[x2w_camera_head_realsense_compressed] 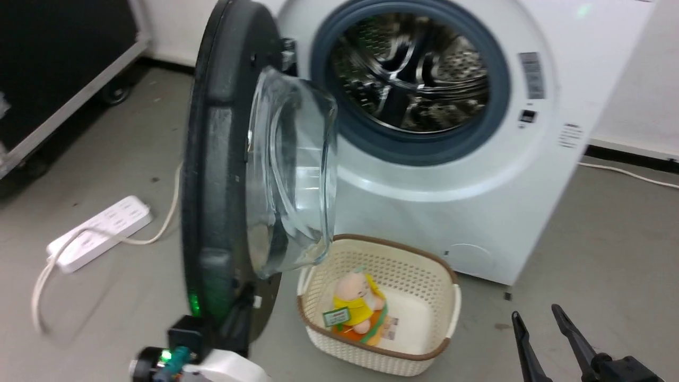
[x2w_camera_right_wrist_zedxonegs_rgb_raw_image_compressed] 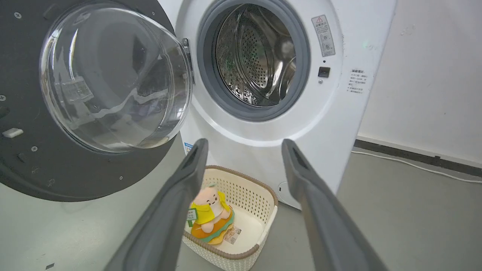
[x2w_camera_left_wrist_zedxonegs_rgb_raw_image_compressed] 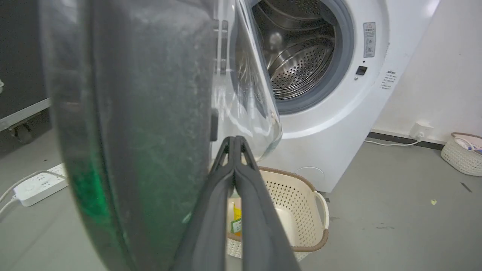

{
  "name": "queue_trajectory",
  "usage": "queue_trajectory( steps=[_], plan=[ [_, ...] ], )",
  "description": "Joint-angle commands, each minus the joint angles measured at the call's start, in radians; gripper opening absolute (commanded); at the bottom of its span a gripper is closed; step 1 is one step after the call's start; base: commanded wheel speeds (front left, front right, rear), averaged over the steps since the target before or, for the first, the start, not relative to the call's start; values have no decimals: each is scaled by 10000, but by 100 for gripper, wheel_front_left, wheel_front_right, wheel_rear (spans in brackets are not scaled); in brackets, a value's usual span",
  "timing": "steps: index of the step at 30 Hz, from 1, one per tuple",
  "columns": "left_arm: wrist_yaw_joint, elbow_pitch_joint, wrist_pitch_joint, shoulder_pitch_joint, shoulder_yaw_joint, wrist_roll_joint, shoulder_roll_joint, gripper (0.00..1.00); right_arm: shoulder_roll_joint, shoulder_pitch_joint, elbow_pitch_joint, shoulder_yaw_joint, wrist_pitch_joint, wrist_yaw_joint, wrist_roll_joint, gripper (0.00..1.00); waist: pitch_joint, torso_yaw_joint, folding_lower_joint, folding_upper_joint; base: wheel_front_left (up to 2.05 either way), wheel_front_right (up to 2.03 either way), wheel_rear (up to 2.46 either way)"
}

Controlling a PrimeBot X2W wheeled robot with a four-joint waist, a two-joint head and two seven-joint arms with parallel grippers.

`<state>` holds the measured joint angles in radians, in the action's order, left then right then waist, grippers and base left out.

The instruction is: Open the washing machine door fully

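from the head view, the washing machine door (x2w_camera_head_realsense_compressed: 223, 175) stands out from the washing machine (x2w_camera_head_realsense_compressed: 477, 212) on its left-hand hinge, nearly edge-on, with its glass bowl (x2w_camera_head_realsense_compressed: 292, 175) bulging toward the bare drum (x2w_camera_head_realsense_compressed: 414, 74). i'd call that roughly half open, not yet fully back. a cream basket (x2w_camera_head_realsense_compressed: 451, 297) with a plush toy (x2w_camera_head_realsense_compressed: 355, 302) in it sits on the floor right under the opening, probably set there for loading. a white power strip (x2w_camera_head_realsense_compressed: 101, 231) lies on the floor on the door's far side. the right gripper (x2w_camera_head_realsense_compressed: 536, 311) waits low at the right, well apart from everything. a pale forearm (x2w_camera_head_realsense_compressed: 228, 369) reaches in under the door's bottom edge.

in the left wrist view, the left gripper (x2w_camera_left_wrist_zedxonegs_rgb_raw_image_compressed: 234, 140) has its two fingers pressed flat together with nothing between them. it lies just beside the door's (x2w_camera_left_wrist_zedxonegs_rgb_raw_image_compressed: 143, 131) inner face, tips up near the bottom of the bowl. that looks like a posture for pushing the door outward rather than gripping it. whether the fingers touch the door i cannot tell.

in the right wrist view, the right gripper (x2w_camera_right_wrist_zedxonegs_rgb_raw_image_compressed: 244, 145) is spread wide and empty, aimed at the machine's (x2w_camera_right_wrist_zedxonegs_rgb_raw_image_compressed: 331, 124) front above the basket (x2w_camera_right_wrist_zedxonegs_rgb_raw_image_compressed: 273, 210). the door (x2w_camera_right_wrist_zedxonegs_rgb_raw_image_compressed: 75, 180) shows its black inner side. this arm seems parked out of the door's way.
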<state>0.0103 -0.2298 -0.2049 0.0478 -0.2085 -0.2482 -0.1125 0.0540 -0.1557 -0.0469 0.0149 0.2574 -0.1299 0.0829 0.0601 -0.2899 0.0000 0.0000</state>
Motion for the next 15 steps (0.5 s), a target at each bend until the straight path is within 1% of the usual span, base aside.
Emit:
queue_trajectory(
  steps=[1, 4, 7, 15],
  plan=[
    [-118, -49, -79, 243, 218, -74, -191, 0, -37, -8, -17, -37, 43, -8, 71, 100, -203, -385, 0, 0, 0, 0, 0],
    [-195, -69, -107, 457, 562, -199, -452, 0, -37, 4, -37, -93, 43, -8, 14, 100, -436, -695, 0, 0, 0, 0, 0],
    [-201, -127, -119, 837, 943, -440, -678, 0, -35, 137, -3, -185, 43, -8, -152, 100, -976, -908, 0, 0, 0, 0, 0],
    [-249, -958, -199, 2195, 2159, -998, -1667, 0, 347, 803, 62, -308, 43, -8, -387, 100, -2276, -993, 0, 0, 0, 0, 0]
  ],
)
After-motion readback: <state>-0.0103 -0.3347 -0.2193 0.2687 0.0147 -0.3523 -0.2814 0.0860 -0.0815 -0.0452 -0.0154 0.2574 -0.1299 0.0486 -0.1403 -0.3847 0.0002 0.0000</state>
